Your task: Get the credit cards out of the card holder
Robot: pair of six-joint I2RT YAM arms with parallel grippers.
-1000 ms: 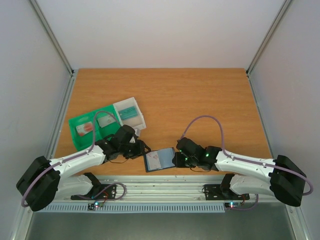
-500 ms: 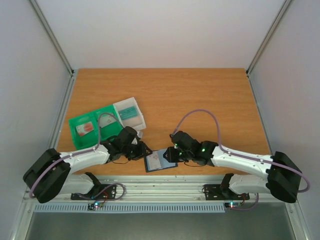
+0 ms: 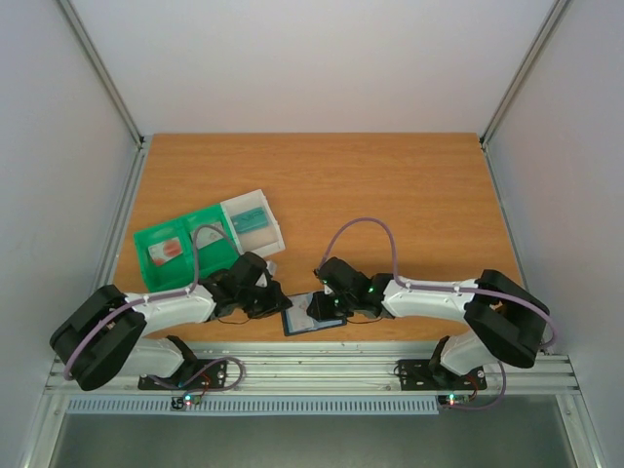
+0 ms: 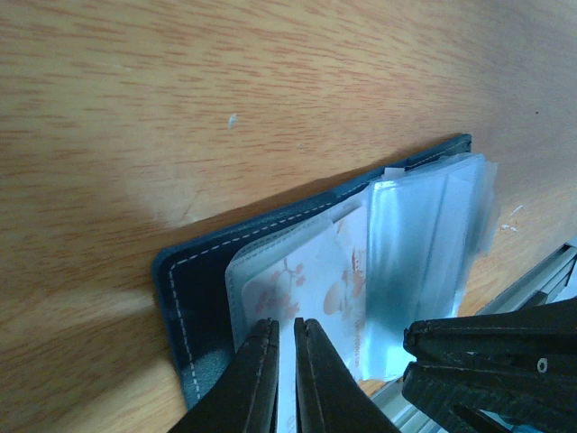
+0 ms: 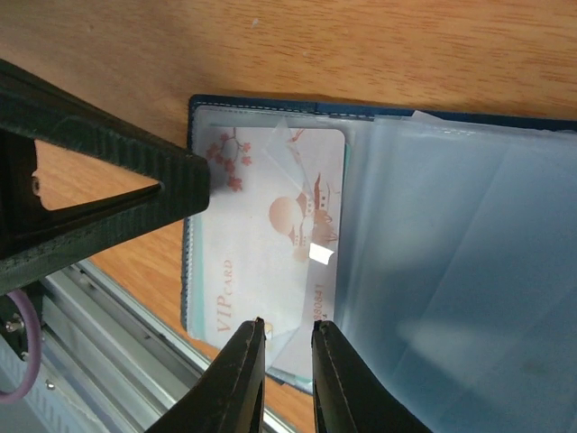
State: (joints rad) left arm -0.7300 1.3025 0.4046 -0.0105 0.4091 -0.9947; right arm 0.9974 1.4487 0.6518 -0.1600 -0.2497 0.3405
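the pale card (image 5: 270,244) in the holder's (image 5: 261,106) clear pocket reads "vip card" along its edge; digits beside it are too small to read.

My left claw (image 3: 282,304) and right claw (image 3: 315,309) meet low over the open card holder (image 3: 299,320) at the desk's (image 3: 390,195) near edge, one from each side. By the left edge sit a green bin (image 3: 180,250) and a white bin (image 3: 252,222), side by side.
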